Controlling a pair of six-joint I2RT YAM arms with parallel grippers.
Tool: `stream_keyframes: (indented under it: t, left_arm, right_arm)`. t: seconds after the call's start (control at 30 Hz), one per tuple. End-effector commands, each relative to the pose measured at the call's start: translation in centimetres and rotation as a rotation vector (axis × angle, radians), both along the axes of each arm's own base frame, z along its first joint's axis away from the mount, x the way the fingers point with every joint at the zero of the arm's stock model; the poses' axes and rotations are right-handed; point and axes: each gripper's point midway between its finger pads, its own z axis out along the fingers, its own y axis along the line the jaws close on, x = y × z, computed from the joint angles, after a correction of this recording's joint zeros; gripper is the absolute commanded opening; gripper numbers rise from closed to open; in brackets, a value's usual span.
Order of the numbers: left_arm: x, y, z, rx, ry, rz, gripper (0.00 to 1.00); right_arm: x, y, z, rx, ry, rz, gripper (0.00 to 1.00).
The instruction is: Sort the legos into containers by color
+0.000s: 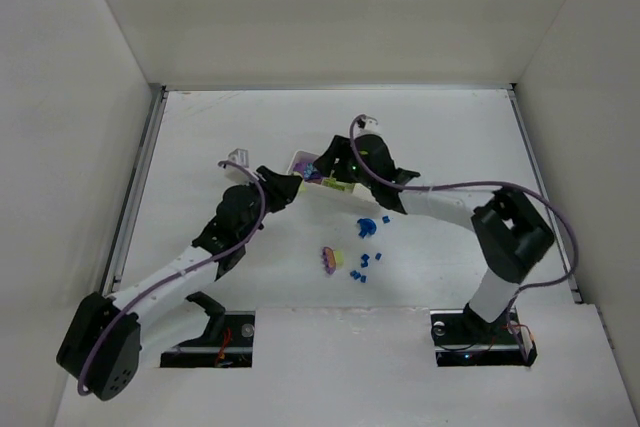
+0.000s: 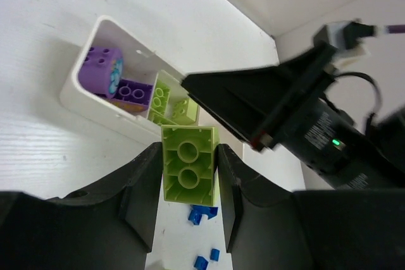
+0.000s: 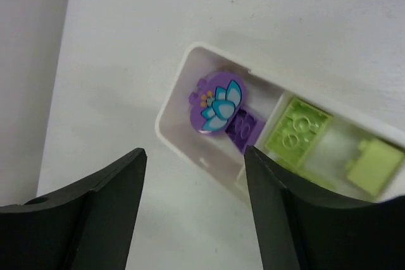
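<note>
Sorting partly done: long white compartmented plastic tray (image 2: 81, 100) holds purple bricks (image 2: 131, 90) and yellow-green bricks (image 2: 169, 102) in adjoining compartments; left jaws grip another yellow-green brick (image 2: 188, 170) just beside it; right jaws open, empty; tiny blue pieces (image 1: 365, 227) lie on table (image 1: 450, 147).

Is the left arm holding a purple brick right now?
No, the left fingers clamp a yellow-green rectangular plastic brick.
</note>
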Motion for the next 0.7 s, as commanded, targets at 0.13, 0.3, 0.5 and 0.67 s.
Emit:
stream_keyframes:
  t: [0.13, 0.3, 0.5, 0.67]
  left_arm:
    - [3.0, -5.5, 2.3, 0.147, -0.095, -0.052, 0.13]
    - [5.8, -8.8, 0.2, 0.264, -0.075, -0.083, 0.13]
    - [8.0, -11.7, -2.4, 0.366, -0.04, -0.115, 0.13]
    - [9.5, -12.3, -4.0, 0.468, -0.031, -0.096, 0.15]
  right_arm:
    - [-2.0, -8.2, 6.5, 0.114, -0.179, -0.157, 0.34]
    - [-4.7, -11.4, 4.8, 0.098, -0.174, -0.181, 0.31]
    - [-7.0, -12.9, 3.8, 0.104, -0.173, -0.185, 0.43]
    - [-8.1, -13.1, 3.5, 0.106, -0.175, -0.174, 0.5]
